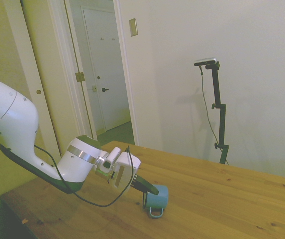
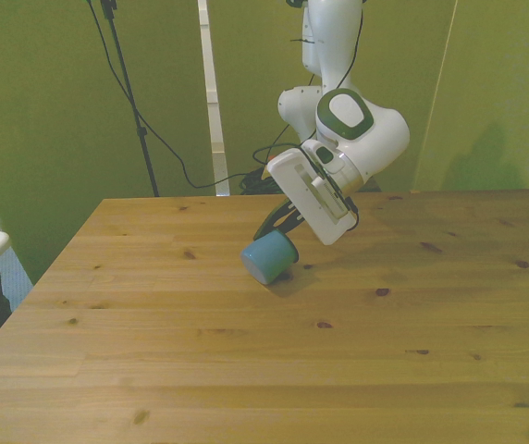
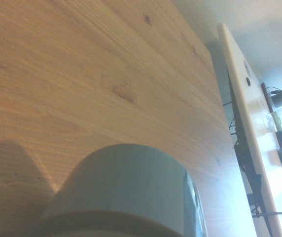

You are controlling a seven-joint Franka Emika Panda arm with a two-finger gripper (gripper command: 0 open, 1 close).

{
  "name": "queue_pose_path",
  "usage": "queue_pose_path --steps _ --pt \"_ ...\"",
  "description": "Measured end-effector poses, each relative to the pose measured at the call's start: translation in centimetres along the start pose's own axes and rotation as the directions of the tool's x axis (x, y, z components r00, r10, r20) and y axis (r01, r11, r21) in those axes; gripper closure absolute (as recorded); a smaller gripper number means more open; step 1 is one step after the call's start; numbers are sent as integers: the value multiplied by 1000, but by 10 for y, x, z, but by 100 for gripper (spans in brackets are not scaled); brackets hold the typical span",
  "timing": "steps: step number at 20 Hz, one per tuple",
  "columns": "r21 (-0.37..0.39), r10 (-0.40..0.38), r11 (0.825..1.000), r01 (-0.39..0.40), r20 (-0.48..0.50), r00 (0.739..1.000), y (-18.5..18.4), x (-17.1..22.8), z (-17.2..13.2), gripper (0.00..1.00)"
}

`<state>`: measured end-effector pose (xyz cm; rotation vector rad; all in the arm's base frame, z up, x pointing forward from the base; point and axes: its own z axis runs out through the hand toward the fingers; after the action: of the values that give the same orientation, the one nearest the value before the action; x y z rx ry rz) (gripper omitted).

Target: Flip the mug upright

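Because the mug (image 1: 157,197) is held tilted at the tip of the gripper (image 1: 149,188), whose dark fingers are clamped on its rim, it is judged to be mid-rotation, carried just beneath the tool and low over the table (image 1: 222,199), handle hanging downward

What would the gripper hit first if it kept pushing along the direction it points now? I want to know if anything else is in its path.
The gripper is already at the mug; beyond it, probably only the bare table.
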<state>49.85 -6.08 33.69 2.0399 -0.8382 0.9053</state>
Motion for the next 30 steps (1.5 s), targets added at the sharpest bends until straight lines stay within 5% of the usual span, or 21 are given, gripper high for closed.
queue_pose_path --steps 5,11,15,20,23,26,30 --pt "63 99 993 -101 41 994 11 25 -20 100" --pt "275 193 923 -269 274 942 49 73 -31 100" --pt "338 183 870 -359 454 872 41 60 -20 100" --pt "361 120 821 -442 647 753 19 30 -26 100" --pt "382 65 791 -479 724 686 26 45 -35 100" --pt "377 47 784 -492 755 654 34 62 -30 100" --pt "358 32 806 -471 768 640 25 53 -19 100"
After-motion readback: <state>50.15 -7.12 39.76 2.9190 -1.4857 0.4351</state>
